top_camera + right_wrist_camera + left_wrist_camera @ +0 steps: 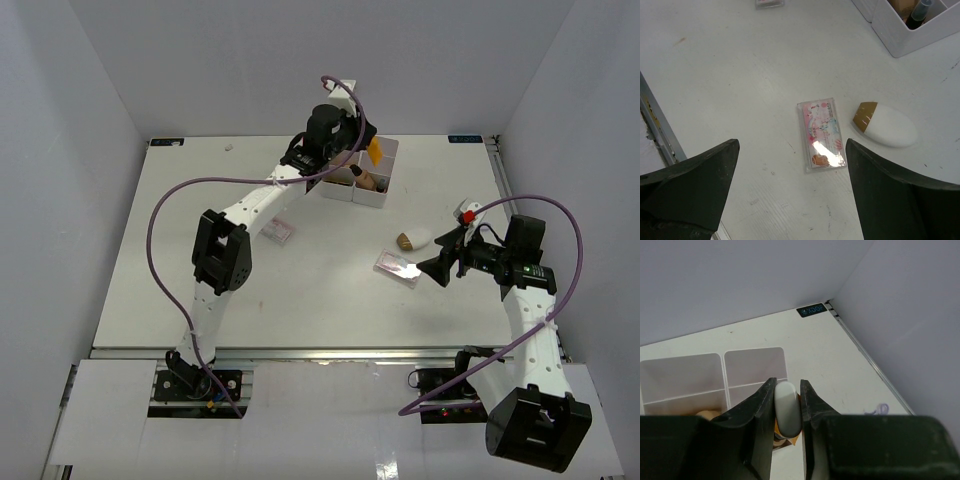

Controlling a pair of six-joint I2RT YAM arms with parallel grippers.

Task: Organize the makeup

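My left gripper [788,384] is shut on the orange tube [788,412]; its pale rounded end shows between the fingers, with orange below. It hangs over the white box [368,193] at the back, where the tube [374,151] shows orange. A tan dark-capped bottle [372,180] lies in the box. My right gripper [791,145] is open well above the table, with a pink flat packet [821,134] ahead of its fingers. The white-gold piece [885,125] lies right of that packet. A second pink packet [278,230] lies by the left arm.
The box [755,365] shows bare compartments under the left gripper. The table's right edge rail [500,190] runs close to the right arm. A purple cable [160,240] loops beside the left arm. Grey walls enclose the table on three sides.
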